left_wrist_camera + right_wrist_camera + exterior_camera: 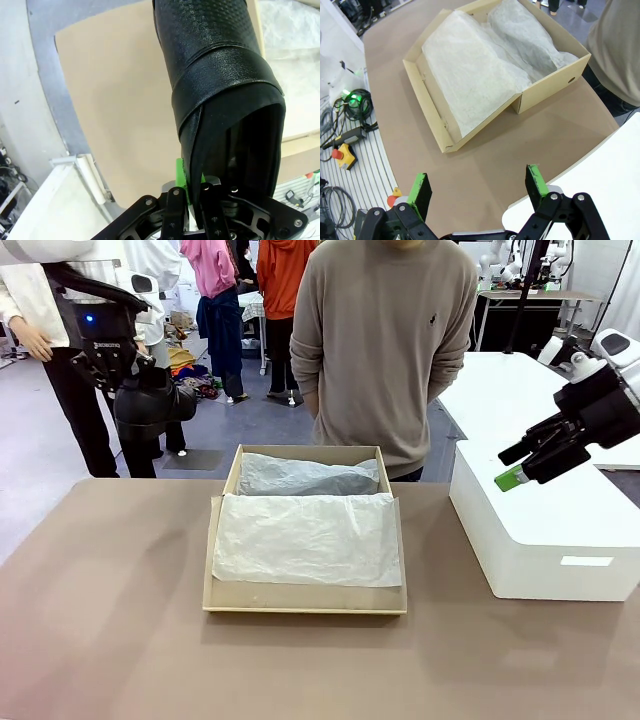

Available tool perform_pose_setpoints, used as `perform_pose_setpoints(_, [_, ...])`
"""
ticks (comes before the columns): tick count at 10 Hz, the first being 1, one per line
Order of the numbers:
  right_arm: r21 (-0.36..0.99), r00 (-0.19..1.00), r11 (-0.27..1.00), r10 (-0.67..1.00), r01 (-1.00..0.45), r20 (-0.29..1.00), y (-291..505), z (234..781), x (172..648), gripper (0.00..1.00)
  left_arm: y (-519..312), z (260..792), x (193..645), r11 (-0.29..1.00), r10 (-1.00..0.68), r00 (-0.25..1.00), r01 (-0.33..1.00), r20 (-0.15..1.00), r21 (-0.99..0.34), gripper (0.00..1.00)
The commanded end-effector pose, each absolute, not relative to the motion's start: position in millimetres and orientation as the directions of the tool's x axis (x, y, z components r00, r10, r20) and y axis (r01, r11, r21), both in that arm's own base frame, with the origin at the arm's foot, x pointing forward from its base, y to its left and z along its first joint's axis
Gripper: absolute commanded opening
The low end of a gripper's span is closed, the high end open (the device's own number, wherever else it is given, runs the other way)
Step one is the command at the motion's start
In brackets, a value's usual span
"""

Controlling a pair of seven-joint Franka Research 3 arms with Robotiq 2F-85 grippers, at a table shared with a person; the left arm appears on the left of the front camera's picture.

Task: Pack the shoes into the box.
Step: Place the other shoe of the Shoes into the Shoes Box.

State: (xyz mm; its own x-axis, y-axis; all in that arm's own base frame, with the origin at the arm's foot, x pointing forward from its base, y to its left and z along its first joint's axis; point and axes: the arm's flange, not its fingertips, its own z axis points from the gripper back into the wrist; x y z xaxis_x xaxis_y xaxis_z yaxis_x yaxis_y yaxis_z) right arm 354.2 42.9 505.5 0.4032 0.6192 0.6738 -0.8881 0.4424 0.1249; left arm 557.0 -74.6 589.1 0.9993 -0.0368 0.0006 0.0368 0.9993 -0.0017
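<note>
Shoe (215, 75), black pebbled leather, smooth banded collar, pinched by left gripper (193, 183)

Left arm (105, 335) raised, jaws clamped — right arm (598, 405) raised, jaws spread.

The open brown box (305, 598) sits mid-frame, its top unobstructed, tissue paper (305, 538) lining it. Bare table (100, 640) spreads lower left. A white box (540, 530) blocks the right. A person (385, 350) stands behind, not touching the far rim. A black shoe (150, 405) hangs upper left.
</note>
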Motion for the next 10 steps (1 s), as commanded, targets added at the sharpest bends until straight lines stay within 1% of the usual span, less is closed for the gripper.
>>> perform_pose_setpoints(1, [0.117,0.377,0.422,0.609,-0.899,0.698,42.9,504.5,356.9,1.00,-74.7,589.1,557.0,0.999,-0.037,0.999,0.037,0.001,-0.002,0.00])
perform_pose_setpoints(2, [0.117,0.377,0.422,0.609,-0.899,0.698,42.9,504.5,356.9,1.00,-88.6,597.1,548.2,0.997,0.074,0.997,-0.074,0.032,0.003,0.00])
perform_pose_setpoints(4, [0.117,0.377,0.422,0.609,-0.899,0.698,42.9,504.5,356.9,1.00,-123.3,615.7,530.8,0.970,0.228,0.968,-0.236,0.108,0.064,0.00])
perform_pose_setpoints(6, [0.117,0.377,0.422,0.609,-0.899,0.698,42.9,504.5,356.9,1.00,-154.3,626.3,517.8,0.922,0.359,0.923,-0.374,0.142,0.100,0.00])
perform_pose_setpoints(7, [0.117,0.377,0.422,0.609,-0.899,0.698,42.9,504.5,356.9,1.00,-170.1,628.5,512.3,0.880,0.444,0.886,-0.459,0.130,0.123,0.00])
perform_pose_setpoints(8, [0.117,0.377,0.422,0.609,-0.899,0.698,42.9,504.5,356.9,1.00,-184.1,628.4,508.5,0.855,0.495,0.862,-0.506,0.110,0.115,0.00])
perform_pose_setpoints(10, [0.117,0.377,0.422,0.609,-0.899,0.698,42.9,504.5,356.9,1.00,-213.0,626.4,504.6,0.799,0.598,0.799,-0.601,0.056,0.041,0.00])
